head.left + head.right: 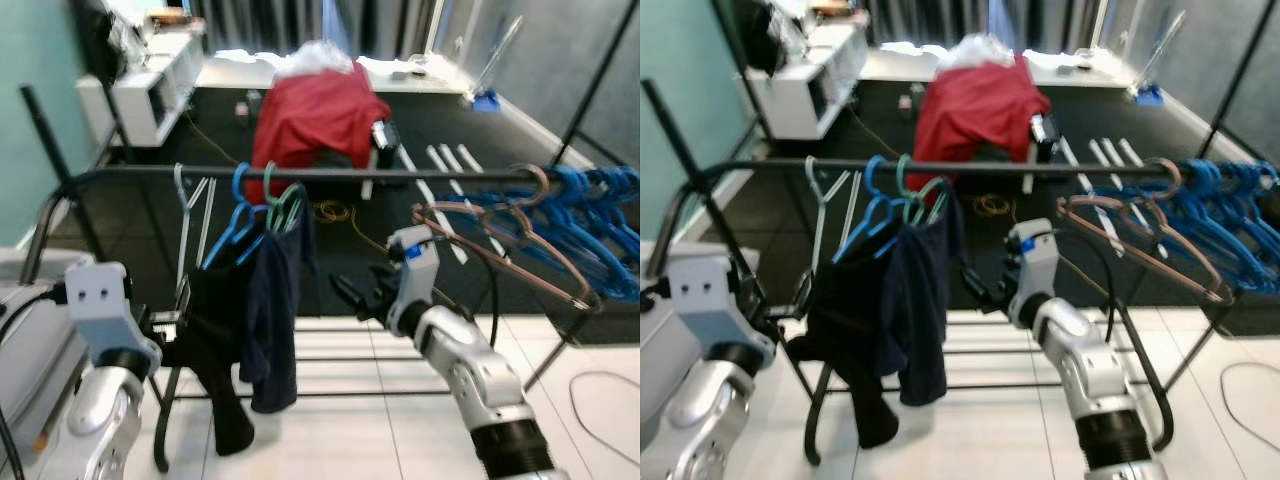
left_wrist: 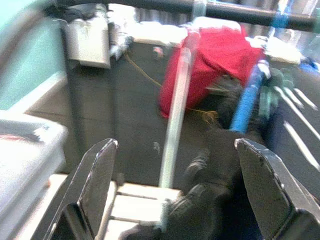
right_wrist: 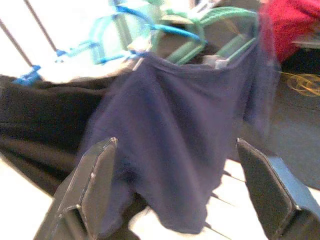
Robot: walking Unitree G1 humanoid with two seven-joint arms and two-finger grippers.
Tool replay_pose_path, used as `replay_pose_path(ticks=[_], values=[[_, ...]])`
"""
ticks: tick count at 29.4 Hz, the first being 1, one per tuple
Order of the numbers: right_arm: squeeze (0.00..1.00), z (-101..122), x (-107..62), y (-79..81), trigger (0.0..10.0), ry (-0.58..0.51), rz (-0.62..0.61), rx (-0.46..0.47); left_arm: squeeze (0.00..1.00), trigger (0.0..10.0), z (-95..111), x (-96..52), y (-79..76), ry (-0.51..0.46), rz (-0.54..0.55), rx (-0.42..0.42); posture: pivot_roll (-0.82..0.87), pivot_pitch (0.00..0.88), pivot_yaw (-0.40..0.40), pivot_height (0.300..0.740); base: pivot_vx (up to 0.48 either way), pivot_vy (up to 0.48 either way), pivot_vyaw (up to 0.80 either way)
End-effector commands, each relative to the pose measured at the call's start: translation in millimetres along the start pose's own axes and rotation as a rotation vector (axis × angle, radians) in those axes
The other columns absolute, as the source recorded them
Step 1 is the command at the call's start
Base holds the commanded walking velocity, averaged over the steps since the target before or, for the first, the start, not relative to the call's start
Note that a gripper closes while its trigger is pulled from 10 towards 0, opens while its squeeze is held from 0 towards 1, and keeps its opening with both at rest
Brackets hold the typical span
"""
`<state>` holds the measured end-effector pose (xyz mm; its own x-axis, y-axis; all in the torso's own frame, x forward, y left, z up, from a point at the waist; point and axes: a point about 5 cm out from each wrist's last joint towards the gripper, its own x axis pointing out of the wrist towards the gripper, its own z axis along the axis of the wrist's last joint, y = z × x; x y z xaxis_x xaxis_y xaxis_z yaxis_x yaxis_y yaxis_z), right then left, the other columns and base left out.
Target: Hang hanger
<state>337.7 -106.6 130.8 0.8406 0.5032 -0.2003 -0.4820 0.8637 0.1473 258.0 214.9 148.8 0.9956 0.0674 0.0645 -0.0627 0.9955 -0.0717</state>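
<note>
Leftmost, the left gripper (image 2: 172, 192) spreads its fingers wide, empty, beside a clear plastic hanger (image 1: 186, 222) on the black metal clothes rail (image 1: 400, 174). Next along hang blue and green plastic hangers (image 1: 262, 210) carrying a black garment and a dark navy one (image 1: 272, 320). Further right, the right gripper (image 1: 350, 293), fingers wide apart and empty, points at the navy garment. A brown hanger (image 1: 510, 235) hangs beside a bunch of blue hangers (image 1: 590, 225).

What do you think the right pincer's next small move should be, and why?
Probably draw the right pincer back from the rail. Its fingers are open and hold nothing, and the navy garment in front of it already hangs on a green hanger, so the hanging looks done.
</note>
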Motion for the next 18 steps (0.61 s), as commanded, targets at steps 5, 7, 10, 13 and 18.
replay_pose_path(ticks=[5, 7, 10, 13, 18], values=[[0.00, -14.8, 16.8, 0.0, 10.0, 0.048, -0.052, -0.008, 0.00, 10.0, -11.2, 18.4, 1.1, 0.051, -0.056, -0.040, 0.04, 0.009, -0.059, 0.740, 0.000, 0.000, 0.32], [0.00, -15.3, 18.0, 0.4, 10.0, 0.043, -0.061, 0.016, 0.00, 10.0, -11.8, 20.1, -0.8, 0.057, -0.071, -0.035, 0.03, 0.008, -0.050, 0.740, 0.000, 0.000, 0.00], [0.00, -16.2, 20.3, 1.9, 10.0, 0.044, -0.066, 0.041, 0.00, 10.0, -12.5, 21.2, -1.5, 0.061, -0.079, -0.044, 0.03, 0.008, -0.047, 0.740, 0.000, 0.000, 0.00], [0.00, -21.2, 27.6, 6.7, 10.0, 0.066, -0.071, 0.052, 0.00, 10.0, -13.7, 23.1, -0.6, 0.061, -0.085, -0.064, 0.04, 0.008, -0.048, 0.740, 0.000, 0.000, 0.00], [0.00, -25.0, 33.3, 7.0, 10.0, 0.077, -0.084, 0.043, 0.00, 10.0, -15.0, 25.3, 0.4, 0.056, -0.090, -0.068, 0.05, 0.006, -0.057, 0.740, 0.000, 0.000, 0.00]])
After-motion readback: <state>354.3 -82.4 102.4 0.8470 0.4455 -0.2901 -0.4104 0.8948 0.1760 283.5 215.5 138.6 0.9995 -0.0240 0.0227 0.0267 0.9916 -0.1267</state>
